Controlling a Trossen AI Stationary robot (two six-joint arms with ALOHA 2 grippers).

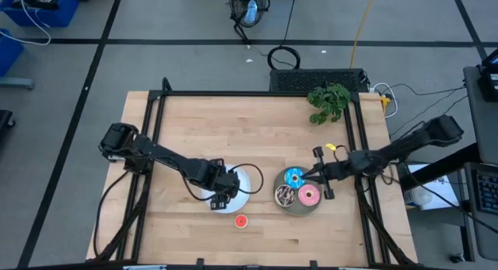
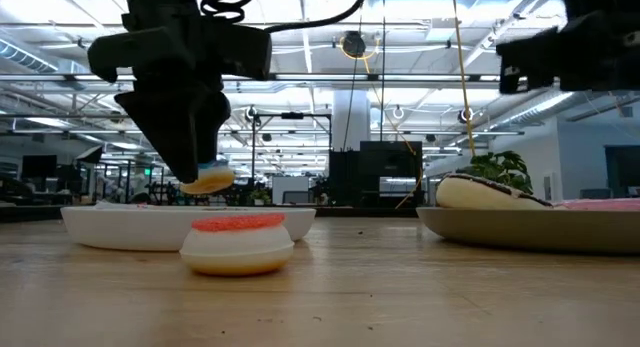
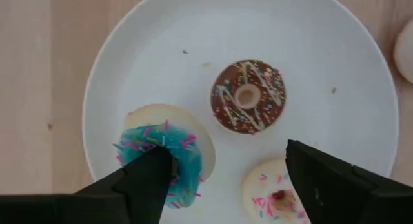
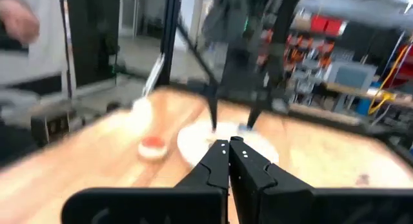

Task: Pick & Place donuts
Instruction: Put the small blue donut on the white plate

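Blue-sprinkled donut (image 3: pixel 169 161) tilted against one spread left finger (image 3: pixel 145 185), over white plate (image 3: pixel 335 62)

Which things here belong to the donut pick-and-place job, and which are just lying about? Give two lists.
Job: small blue donut at the open left pincer; brown donut; white donut; red donut; larger blue donut; pink donut; white plate; grey plate.

Lying about: green plant; cables.
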